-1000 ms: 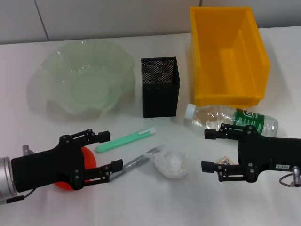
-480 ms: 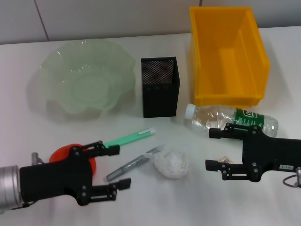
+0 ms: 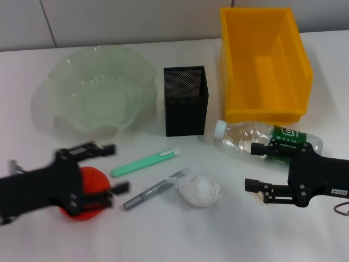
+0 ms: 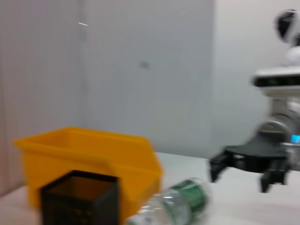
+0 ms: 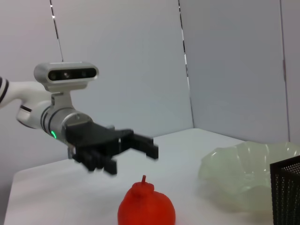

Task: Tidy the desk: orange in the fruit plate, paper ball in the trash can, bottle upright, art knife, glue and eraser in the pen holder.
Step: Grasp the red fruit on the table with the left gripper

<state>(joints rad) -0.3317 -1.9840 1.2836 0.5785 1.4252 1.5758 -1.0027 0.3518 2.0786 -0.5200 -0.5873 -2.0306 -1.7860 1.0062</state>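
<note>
Head view: a white tabletop (image 3: pixel 163 229) runs back to a pale grey panelled wall (image 3: pixel 109 22). The left gripper (image 3: pixel 106 169) hovers over the orange (image 3: pixel 90 188) at the near left, fingers spread wide and holding nothing. The right gripper (image 3: pixel 256 166) is at the near right, also open and empty, just in front of the bottle (image 3: pixel 262 136) lying on its side. The paper ball (image 3: pixel 200 189) sits between the two grippers, beside a grey art knife (image 3: pixel 152 190) and a green glue stick (image 3: pixel 146 162). Behind stand the fruit plate (image 3: pixel 98 95), pen holder (image 3: pixel 185 101) and trash can (image 3: pixel 264 65).

Left wrist view: trash can (image 4: pixel 89 164), pen holder (image 4: pixel 77 199) and bottle (image 4: pixel 176 204) before grey wall panels.

Right wrist view: the orange (image 5: pixel 146 206) rests on the table under the open left gripper (image 5: pixel 136 152), with the fruit plate (image 5: pixel 239 171) beyond.
</note>
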